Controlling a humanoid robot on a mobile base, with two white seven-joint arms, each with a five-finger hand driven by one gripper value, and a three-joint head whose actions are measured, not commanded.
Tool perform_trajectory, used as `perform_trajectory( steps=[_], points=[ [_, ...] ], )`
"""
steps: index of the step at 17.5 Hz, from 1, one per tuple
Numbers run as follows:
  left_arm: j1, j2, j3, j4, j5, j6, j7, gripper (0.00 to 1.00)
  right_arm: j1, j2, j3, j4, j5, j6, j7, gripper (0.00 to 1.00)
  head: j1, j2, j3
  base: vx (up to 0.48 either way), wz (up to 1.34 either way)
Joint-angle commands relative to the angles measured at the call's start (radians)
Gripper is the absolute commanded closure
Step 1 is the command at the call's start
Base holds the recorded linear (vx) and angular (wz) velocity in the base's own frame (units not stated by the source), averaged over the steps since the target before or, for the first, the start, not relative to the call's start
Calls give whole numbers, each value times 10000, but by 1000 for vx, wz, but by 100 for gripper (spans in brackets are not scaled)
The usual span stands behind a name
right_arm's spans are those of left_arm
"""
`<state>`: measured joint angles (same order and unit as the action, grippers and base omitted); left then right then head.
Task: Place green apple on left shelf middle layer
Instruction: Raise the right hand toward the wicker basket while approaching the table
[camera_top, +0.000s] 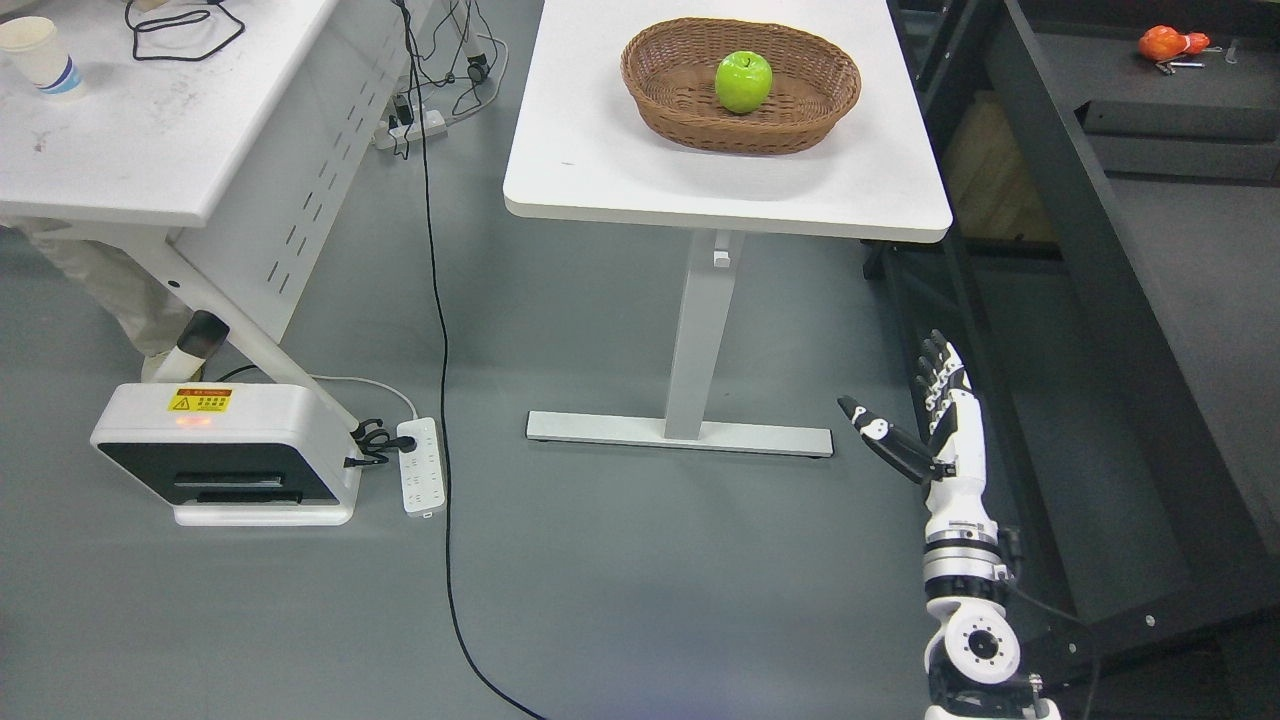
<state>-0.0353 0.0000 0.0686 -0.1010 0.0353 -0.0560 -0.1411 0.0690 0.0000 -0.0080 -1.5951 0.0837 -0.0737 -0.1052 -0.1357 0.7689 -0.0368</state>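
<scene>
The green apple (743, 81) sits inside the wicker basket (660, 95) on the white table (600, 150), up at about twelve to one o'clock in the head view. The right hand (925, 425) rises from the lower right, at roughly four o'clock, well apart from the table and low over the grey floor (600, 580); its fingers are straight and spread, thumb angled out toward ten o'clock, holding nothing. A black shelf (1120, 260) runs along the three o'clock side, with what may be an orange toy (1165, 43) on its upper surface.
</scene>
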Motion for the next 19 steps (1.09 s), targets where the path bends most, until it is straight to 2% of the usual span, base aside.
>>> perform_trajectory(
  steps=[1,2,3,4,5,6,7,8,11,19],
  points=[
    [0,175,4,13,0,-7,-1,0,-76,-335,-395,44,281,-810,-113,0,0,0,0,0,0],
    [0,175,4,-2,0,-7,-1,0,-198,-884,-274,44,1300,-857,-129,0,0,0,0,5,-16],
    [0,175,4,-3,0,-7,-1,0,-382,-1299,-75,59,2996,-767,-129,0,0,0,0,5,-16],
    [0,175,4,13,0,-7,-1,0,-687,-1516,367,74,5716,-280,-160,0,0,0,0,0,0],
    [0,175,4,-2,0,-7,-1,0,-751,-1503,584,59,8021,697,-175,0,0,0,0,0,0],
    [0,175,-26,-3,0,-7,-1,0,-767,-1503,693,44,8682,1466,-115,0,0,0,0,0,0],
    [0,175,4,-3,0,-7,-1,0,-706,-1503,709,-17,8370,1656,-68,0,0,0,0,0,0],
    [0,175,4,-3,0,-7,-1,0,-645,-1518,679,-154,7911,1400,-68,0,0,0,0,0,0],
    [0,175,-26,-3,0,-7,-1,0,-369,-1549,480,-813,6758,158,-53,0,0,0,0,0,0],
    [0,175,4,-3,0,-7,-1,0,-460,-1488,157,-969,6695,-29,-22,0,0,0,0,0,0]
  ],
)
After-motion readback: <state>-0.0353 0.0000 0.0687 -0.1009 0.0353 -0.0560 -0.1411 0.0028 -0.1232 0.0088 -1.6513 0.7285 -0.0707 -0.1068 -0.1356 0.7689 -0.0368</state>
